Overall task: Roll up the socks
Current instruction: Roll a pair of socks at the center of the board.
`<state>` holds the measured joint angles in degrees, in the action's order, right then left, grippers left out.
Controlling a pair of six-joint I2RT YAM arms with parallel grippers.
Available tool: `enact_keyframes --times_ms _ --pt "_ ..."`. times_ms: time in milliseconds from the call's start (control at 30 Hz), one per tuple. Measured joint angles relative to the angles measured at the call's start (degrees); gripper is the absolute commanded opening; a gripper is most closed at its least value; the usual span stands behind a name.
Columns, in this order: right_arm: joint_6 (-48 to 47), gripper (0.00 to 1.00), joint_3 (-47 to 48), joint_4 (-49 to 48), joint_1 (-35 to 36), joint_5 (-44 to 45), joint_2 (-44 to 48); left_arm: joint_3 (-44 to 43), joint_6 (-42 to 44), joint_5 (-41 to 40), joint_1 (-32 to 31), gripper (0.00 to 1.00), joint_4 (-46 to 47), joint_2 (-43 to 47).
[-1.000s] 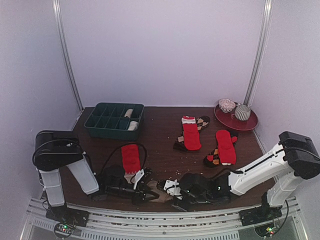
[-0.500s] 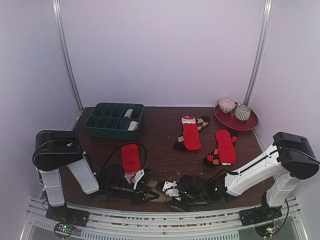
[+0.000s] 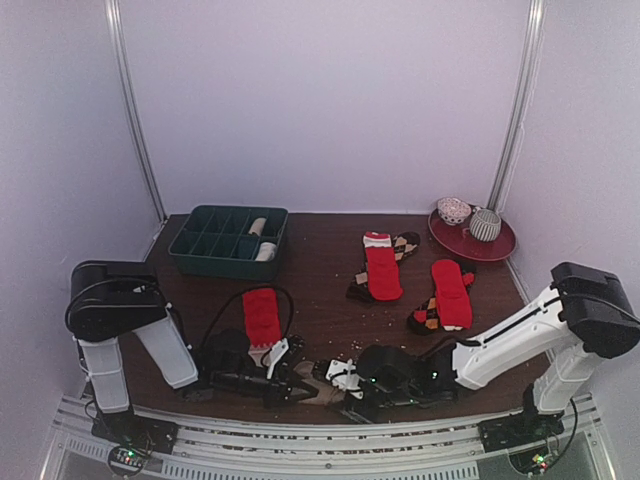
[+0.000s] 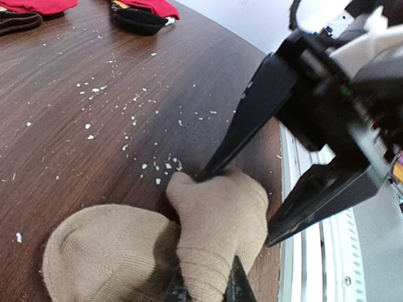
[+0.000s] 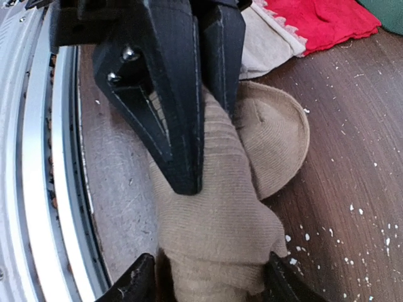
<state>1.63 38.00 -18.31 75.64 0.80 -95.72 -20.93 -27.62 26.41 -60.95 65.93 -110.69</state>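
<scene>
- Green tray (image 3: 200, 268): back left of the table (image 3: 325, 305), two pale rolls (image 3: 262, 238) in its right-hand compartments.
- Left arm reaches low along the near edge, towards centre.
- Near red sock (image 3: 261, 315): flat on the table just behind the left gripper, pale end towards the near edge. Nothing is touching it.
- Left gripper (image 3: 290, 385) (image 5: 204, 135): fingers pressed together, pinching the tan sock. The right wrist view shows both black fingers clamped on the fabric from above.
- Tan sock (image 3: 318, 392) (image 4: 214, 220) (image 5: 214, 239): at the near edge of the table, between the two grippers. It is bunched into a thick fold, with a rounded end lying flat beside it.
- Right gripper (image 3: 345, 385) (image 4: 242, 207) (image 5: 208, 283): fingers spread, one on each side of the tan sock's folded bundle. Both fingertips touch the fabric. Cannot tell whether they squeeze it.
- Centre red sock (image 3: 381, 268): lies on top of a brown diamond-patterned sock (image 3: 405, 243), mid table, well apart from both grippers.
- Right red sock (image 3: 451, 293): lies over a second diamond-patterned sock (image 3: 425, 317), right of centre.
- Red plate (image 3: 500, 247): back right corner, holding two patterned round bundles (image 3: 485, 225).
- White specks are scattered on the dark wood around the tan sock.
</scene>
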Motion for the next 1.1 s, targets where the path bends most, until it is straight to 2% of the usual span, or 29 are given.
enact_keyframes --times_ms 133,267,600,867,1100 --pt "-1.49 0.63 -0.59 3.61 -0.55 -2.43 7.82 0.0 0.02 0.0 0.0 0.0 0.0 0.0" --pt "-1.31 0.64 -0.83 1.57 -1.33 -4.11 12.59 0.0 0.04 0.0 0.0 0.0 0.0 0.0" --pt "1.88 0.65 1.88 0.17 -1.77 -2.36 0.94 -0.04 0.04 0.02 0.0 0.0 -0.04 0.0" --pt "3.85 0.52 1.88 -2.6 -1.77 -0.94 0.09 -0.04 0.07 0.04 0.0 0.0 0.0 -0.07" --pt "5.33 0.48 1.75 -5.01 -1.64 -1.09 -3.21 -0.15 0.07 0.17 0.0 0.0 0.2 -0.26"
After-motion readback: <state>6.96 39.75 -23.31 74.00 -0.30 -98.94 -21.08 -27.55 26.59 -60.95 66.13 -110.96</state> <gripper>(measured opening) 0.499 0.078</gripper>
